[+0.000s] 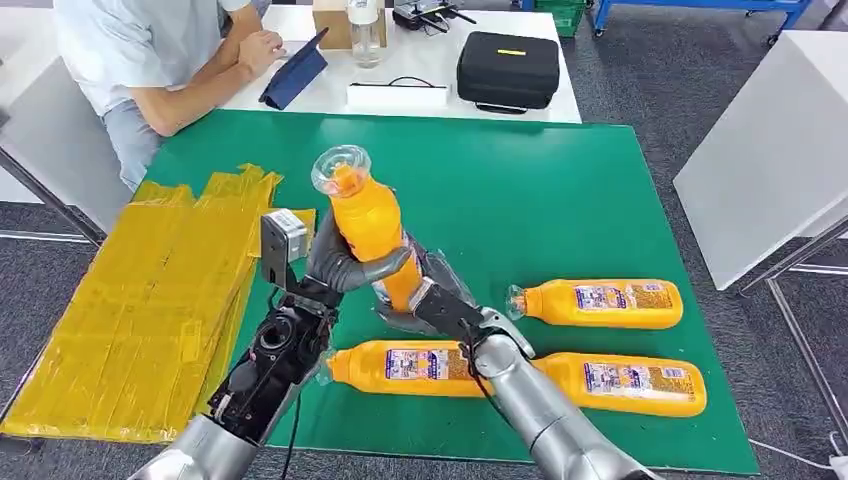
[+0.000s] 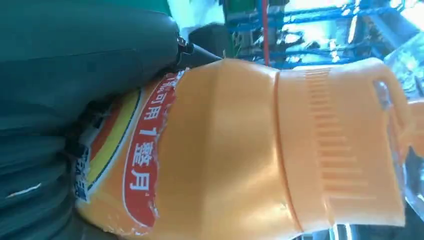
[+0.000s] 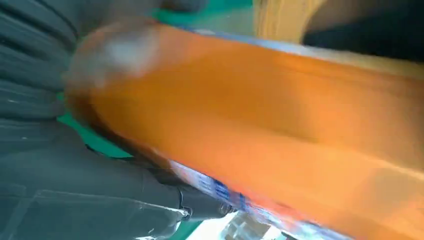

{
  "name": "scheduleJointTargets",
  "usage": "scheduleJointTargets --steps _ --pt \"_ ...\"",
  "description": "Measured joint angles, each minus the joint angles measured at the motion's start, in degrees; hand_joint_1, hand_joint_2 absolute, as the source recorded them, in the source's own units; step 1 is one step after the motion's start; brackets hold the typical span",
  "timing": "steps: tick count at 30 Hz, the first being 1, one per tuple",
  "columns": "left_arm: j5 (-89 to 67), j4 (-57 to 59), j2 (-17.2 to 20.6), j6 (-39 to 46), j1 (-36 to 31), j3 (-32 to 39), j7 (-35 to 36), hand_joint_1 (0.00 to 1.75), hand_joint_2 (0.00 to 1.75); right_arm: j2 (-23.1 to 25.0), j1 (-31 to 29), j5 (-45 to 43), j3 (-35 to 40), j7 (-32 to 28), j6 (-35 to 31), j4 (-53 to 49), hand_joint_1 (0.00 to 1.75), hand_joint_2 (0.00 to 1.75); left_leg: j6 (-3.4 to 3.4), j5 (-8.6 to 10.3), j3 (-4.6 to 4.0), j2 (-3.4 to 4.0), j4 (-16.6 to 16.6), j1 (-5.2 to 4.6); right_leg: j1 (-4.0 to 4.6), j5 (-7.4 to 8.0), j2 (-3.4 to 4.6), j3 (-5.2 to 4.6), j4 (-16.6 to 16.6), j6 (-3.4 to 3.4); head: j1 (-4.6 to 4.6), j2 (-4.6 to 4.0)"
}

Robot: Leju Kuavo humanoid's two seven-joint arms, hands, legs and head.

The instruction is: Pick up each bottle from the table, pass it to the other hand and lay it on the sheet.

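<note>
An orange bottle (image 1: 368, 225) with a clear cap stands nearly upright above the green table (image 1: 560, 190), held in my left hand. My left hand (image 1: 345, 262) wraps its fingers around the bottle's middle. My right hand (image 1: 425, 295) lets go of the lower part from the other side. The same bottle (image 2: 240, 150) shows its red and white label close up in the left wrist view, and the bottle (image 3: 280, 135) runs blurred past my right hand (image 3: 75, 175) in the right wrist view. The yellow sheet (image 1: 140, 300) lies at the table's left edge. Three more orange bottles (image 1: 600, 303) (image 1: 405, 367) (image 1: 625, 383) lie on their sides near the front.
A person (image 1: 160, 60) sits at the far left beside a white table (image 1: 300, 100), which carries a tablet (image 1: 295, 75), a clear bottle (image 1: 365, 30) and a black case (image 1: 508, 70). Another white table (image 1: 770, 150) stands to the right.
</note>
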Motion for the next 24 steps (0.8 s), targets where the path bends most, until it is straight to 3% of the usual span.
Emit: scheduleJointTargets --steps 3,5,10,14,18,24 --pt "-3.4 -1.0 0.4 5.0 -0.1 0.5 -1.9 1.75 1.75 -0.4 1.3 1.1 0.1 0.7 -1.4 -2.6 0.00 1.75 0.00 0.00 -0.02 0.00 0.0 0.00 0.00 0.00 0.00 0.00 0.0 0.00 0.00 0.00" --pt "-10.9 -2.4 0.7 13.4 -0.1 1.2 -3.3 1.75 1.75 -0.9 3.1 1.8 0.2 1.7 -2.4 -6.4 0.00 1.75 0.00 0.00 -0.02 0.00 0.0 0.00 0.00 0.00 0.00 -0.01 0.0 0.00 0.00 0.00" --pt "-18.1 -4.3 1.8 21.2 -0.6 3.3 -3.8 1.75 1.75 -2.3 6.8 2.2 0.8 3.0 -2.6 -14.2 0.00 1.75 0.00 0.00 -0.06 -0.05 0.0 0.02 0.01 -0.02 -0.04 -0.02 0.0 -0.02 -0.02 0.00" --pt "-32.9 -4.4 2.6 33.7 -1.4 4.9 -2.1 1.75 1.75 -3.7 9.3 2.1 1.6 3.5 -3.8 -21.1 0.00 1.75 0.00 0.00 -0.05 -0.02 0.0 0.01 0.00 -0.01 -0.02 -0.02 0.0 -0.01 0.02 0.00" --pt "-54.1 -2.1 4.7 43.4 -3.9 8.0 3.9 1.75 1.75 -5.4 11.1 1.4 2.1 5.2 -4.5 -28.7 0.00 1.75 0.00 0.02 -0.05 -0.04 0.0 0.01 0.00 -0.01 -0.03 -0.02 0.0 -0.01 0.00 0.00" --pt "-96.0 10.0 9.9 44.2 -11.7 11.1 19.4 1.75 1.75 -7.4 13.2 4.6 3.3 7.1 -4.6 -37.9 0.00 1.75 -0.04 0.07 -0.02 0.00 0.0 0.02 0.01 0.06 -0.01 -0.06 0.0 -0.07 0.00 0.00"
